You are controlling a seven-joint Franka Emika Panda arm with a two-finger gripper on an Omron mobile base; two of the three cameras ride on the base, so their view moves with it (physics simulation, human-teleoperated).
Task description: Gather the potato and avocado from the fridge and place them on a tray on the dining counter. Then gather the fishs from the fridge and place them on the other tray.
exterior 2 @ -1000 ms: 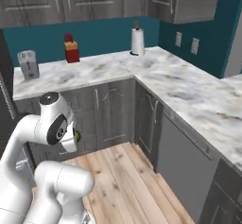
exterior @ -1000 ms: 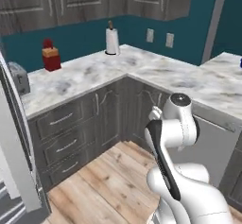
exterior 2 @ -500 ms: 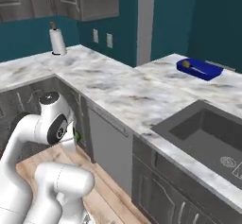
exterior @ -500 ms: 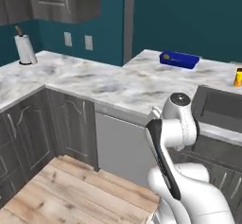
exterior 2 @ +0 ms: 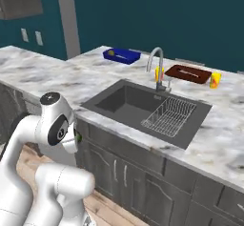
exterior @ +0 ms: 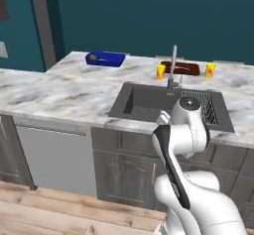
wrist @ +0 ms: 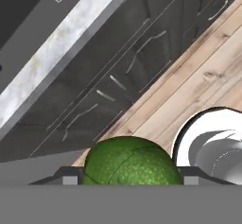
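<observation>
In the hand view my gripper (wrist: 128, 176) is shut on the avocado (wrist: 130, 161), a bumpy green rounded fruit held low in front of the dark cabinet doors. A sliver of the avocado (exterior 2: 78, 137) peeks out beside my arm's wrist in the right base view. The blue tray (exterior: 105, 59) sits at the far left of the dining counter (exterior: 74, 90), with the small brownish potato (exterior: 93, 57) lying in it. The other tray (exterior: 181, 68), dark reddish-brown, rests behind the faucet. The fridge and the fishs are out of view.
A dark inset sink (exterior: 149, 102) with a wire rack (exterior 2: 169, 115) and a faucet (exterior: 173, 65) lies straight ahead. Two yellow cups (exterior: 160, 72) (exterior: 210, 70) flank the brown tray. A grey dishwasher panel (exterior: 54, 154) and a wood floor (exterior: 44, 214) are at lower left.
The whole picture has shifted: the base has turned from the corner counter with the paper towel roll to face the sink counter. The avocado stays in the gripper.
</observation>
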